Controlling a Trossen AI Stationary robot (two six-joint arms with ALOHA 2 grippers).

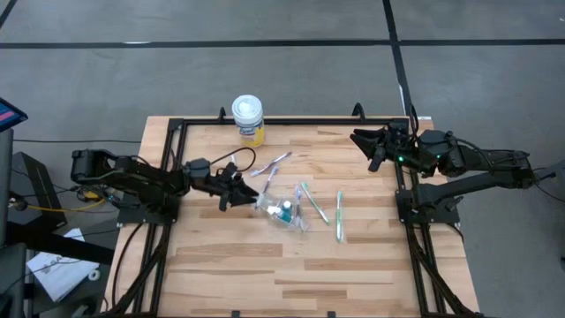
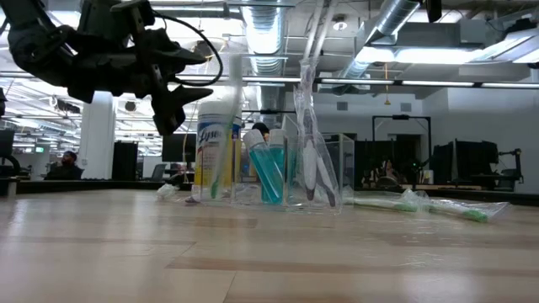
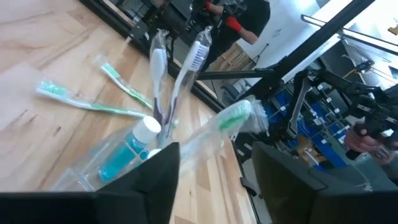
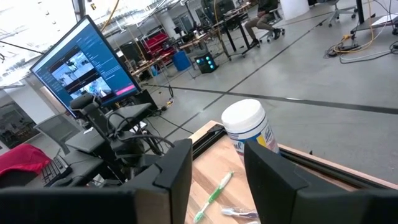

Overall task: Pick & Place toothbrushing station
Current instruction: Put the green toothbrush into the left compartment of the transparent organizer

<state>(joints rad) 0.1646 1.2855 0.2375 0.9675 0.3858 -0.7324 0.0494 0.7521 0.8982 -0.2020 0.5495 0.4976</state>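
Observation:
A small clear cup stands at mid-table and also shows in the low view. It holds a small bottle of blue liquid and two upright wrapped toothbrushes. A wrapped green toothbrush leans out of the cup toward my left gripper. That gripper is open and hovers just left of the cup. In the left wrist view, the brush's handle passes between the spread fingers without visible touch. My right gripper is open and empty, raised over the table's far right corner.
Two wrapped green toothbrushes lie flat to the right of the cup. More wrapped brushes lie behind it. A wipes canister stands at the far edge. A black frame borders the table.

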